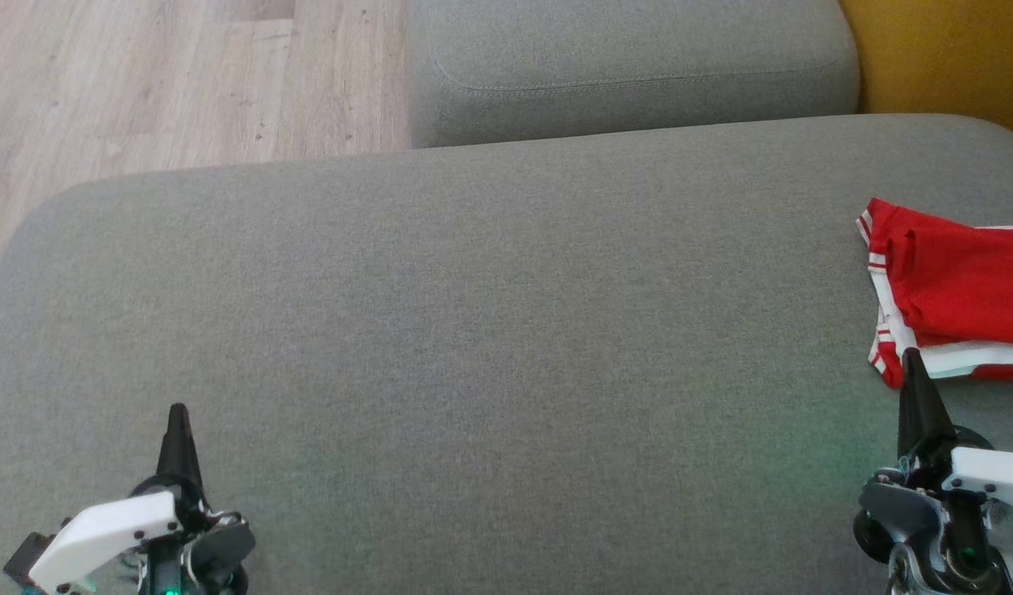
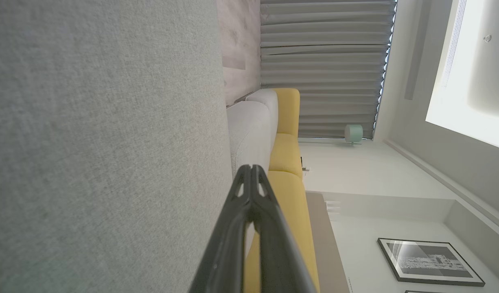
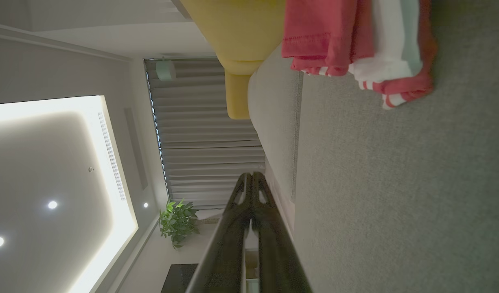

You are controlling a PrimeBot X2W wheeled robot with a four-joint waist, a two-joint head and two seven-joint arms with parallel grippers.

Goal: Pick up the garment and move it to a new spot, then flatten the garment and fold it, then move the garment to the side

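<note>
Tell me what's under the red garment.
The grey sofa cushion: the folded red garment lies on it near the right gripper. Anything beneath or between its layers is covered.

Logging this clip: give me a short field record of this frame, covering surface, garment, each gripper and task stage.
surface: wide grey cushion, wood floor beyond it
garment: red with white stripes, at the cushion's right side, partly cut off in the head view
garment state: folded in layers, lying flat
left gripper: fingers shut, empty, far from the garment
right gripper: fingers shut, empty, near the garment's edge, not gripping it
task stage: the garment looks folded and set aside
</note>
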